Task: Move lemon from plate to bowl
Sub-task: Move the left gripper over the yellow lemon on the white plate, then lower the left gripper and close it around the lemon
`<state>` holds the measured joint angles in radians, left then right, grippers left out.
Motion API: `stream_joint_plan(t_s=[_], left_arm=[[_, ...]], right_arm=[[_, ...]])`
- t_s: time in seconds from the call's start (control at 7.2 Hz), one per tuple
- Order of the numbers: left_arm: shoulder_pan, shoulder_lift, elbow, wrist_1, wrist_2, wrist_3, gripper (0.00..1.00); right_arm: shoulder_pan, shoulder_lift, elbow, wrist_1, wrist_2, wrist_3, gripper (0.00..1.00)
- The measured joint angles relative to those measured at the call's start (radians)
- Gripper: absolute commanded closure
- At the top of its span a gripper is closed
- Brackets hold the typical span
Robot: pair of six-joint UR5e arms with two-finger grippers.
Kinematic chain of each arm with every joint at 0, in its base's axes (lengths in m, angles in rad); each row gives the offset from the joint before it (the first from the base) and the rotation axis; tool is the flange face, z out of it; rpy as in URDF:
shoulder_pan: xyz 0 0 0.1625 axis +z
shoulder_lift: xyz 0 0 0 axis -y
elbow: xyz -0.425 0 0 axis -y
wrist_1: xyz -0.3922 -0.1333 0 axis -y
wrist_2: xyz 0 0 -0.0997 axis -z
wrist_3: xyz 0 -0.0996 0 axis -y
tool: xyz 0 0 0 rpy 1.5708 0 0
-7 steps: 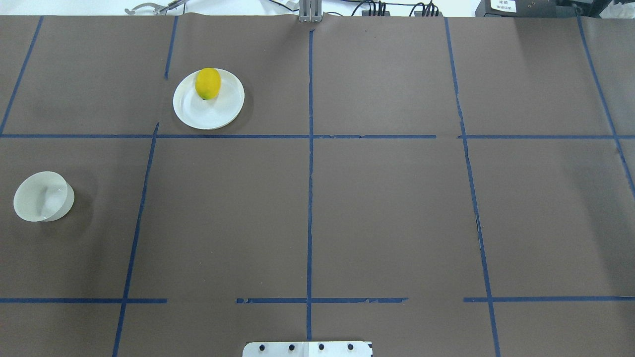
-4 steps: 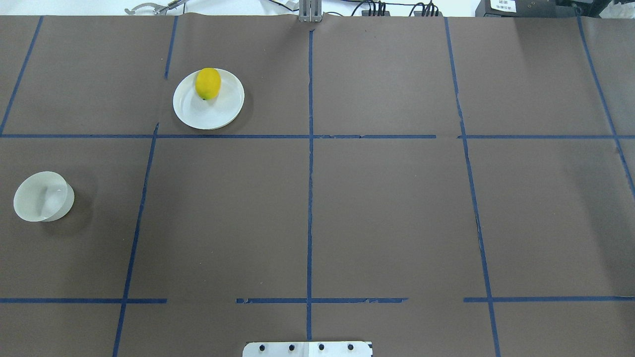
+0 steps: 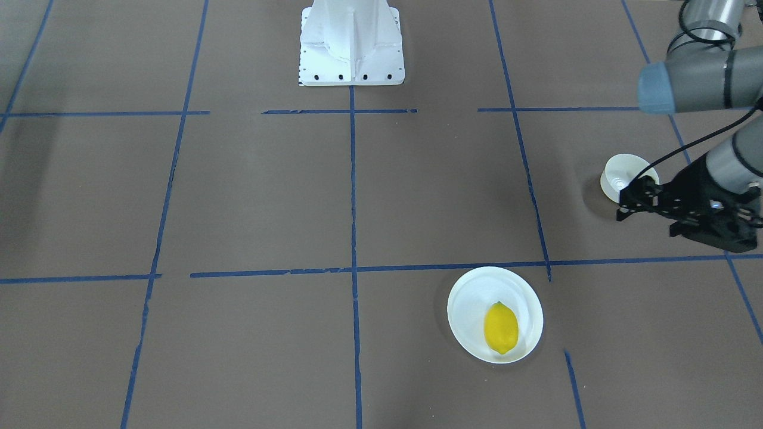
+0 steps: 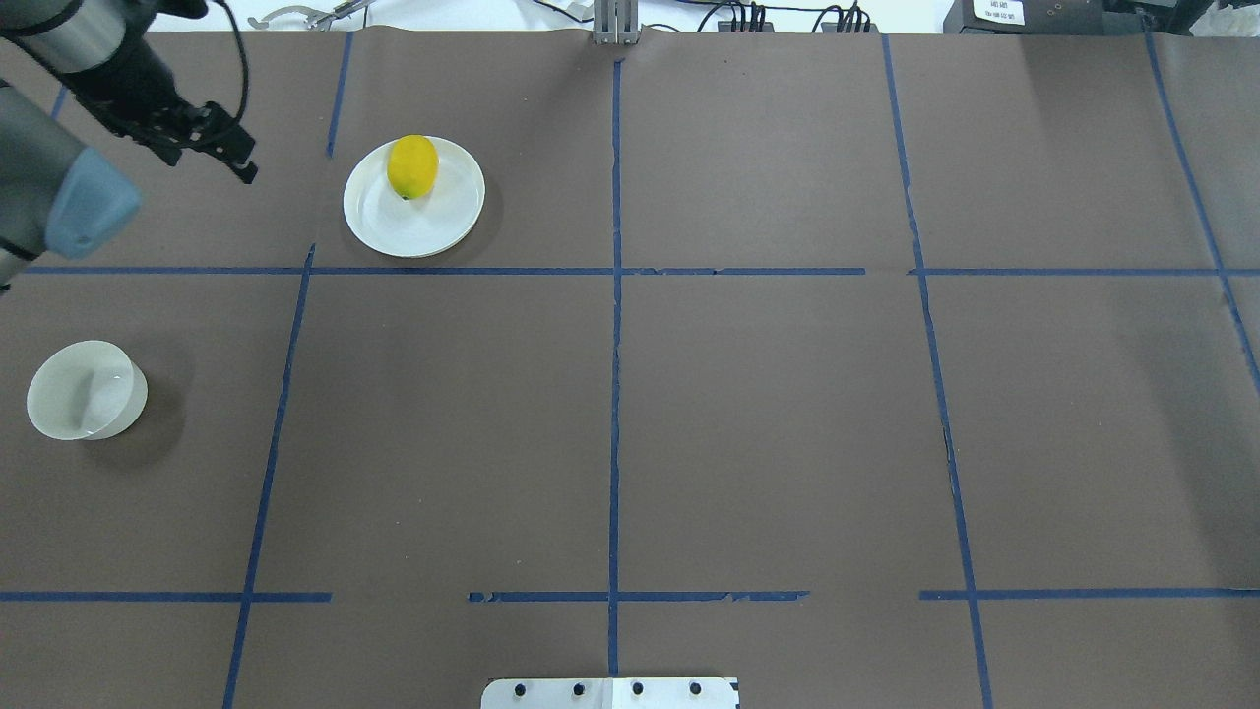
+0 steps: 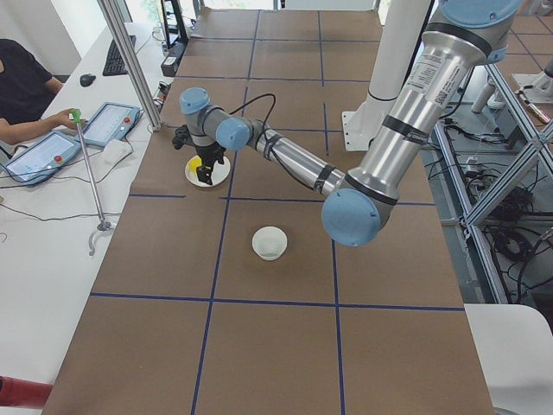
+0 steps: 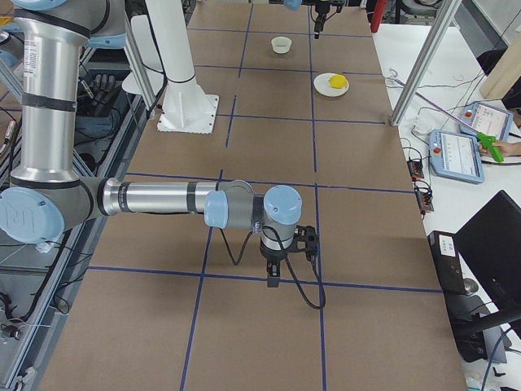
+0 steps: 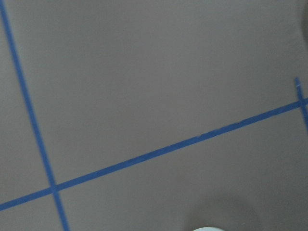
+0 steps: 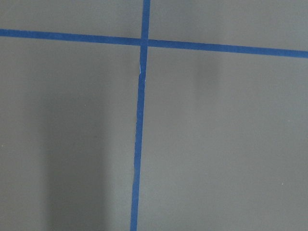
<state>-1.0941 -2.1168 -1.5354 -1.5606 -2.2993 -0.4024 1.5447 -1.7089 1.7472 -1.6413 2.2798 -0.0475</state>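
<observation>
Lemon [image 4: 412, 165] lies on the plate [image 4: 413, 234], not yet touched, as I bring the left claw [image 4: 221, 158] out over the table [image 4: 689, 414]. Nothing of the job is done so far: no grasp, no lift, no carry, and the bowl [image 4: 61, 399] stands empty.

From the claw, the plate and its fruit sit off toward the table's centre line, near but clearly apart, and about as far out from the robot's base as the claw itself. The bowl is back toward the base from the claw, well apart from the plate. In the front-facing view the claw hangs in the air in front of the bowl and touches nothing.

The left claw's fingers look parted to me and hold nothing. The right claw [image 6: 277, 273] hangs low over the table far off on the other side, and I cannot tell whether it is open or closed.

The fruit rests on its side on the half of the plate farther from the base. Its long axis runs roughly from the robot's side to the operators' side, with the small dark-tipped end pointing back toward the base. By my judgement, a grip across the narrow waist would suit that lie.
</observation>
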Motion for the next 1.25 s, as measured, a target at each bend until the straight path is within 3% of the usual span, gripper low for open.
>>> stream_joint_plan(t_s=[0.28, 0.69, 1.25], left_arm=[[0.055, -0.179, 0.220, -0.071, 0.025, -0.119, 0.00], [0.101, -0.376, 0.617, -0.354, 0.063, -0.283, 0.00], [0.145, -0.406, 0.758, -0.505, 0.116, -0.339, 0.00]], right_arm=[[0.000, 0.000, 0.000, 0.000, 0.001, 0.000, 0.00], [0.000, 0.000, 0.000, 0.000, 0.001, 0.000, 0.00], [0.000, 0.000, 0.000, 0.000, 0.001, 0.000, 0.00]])
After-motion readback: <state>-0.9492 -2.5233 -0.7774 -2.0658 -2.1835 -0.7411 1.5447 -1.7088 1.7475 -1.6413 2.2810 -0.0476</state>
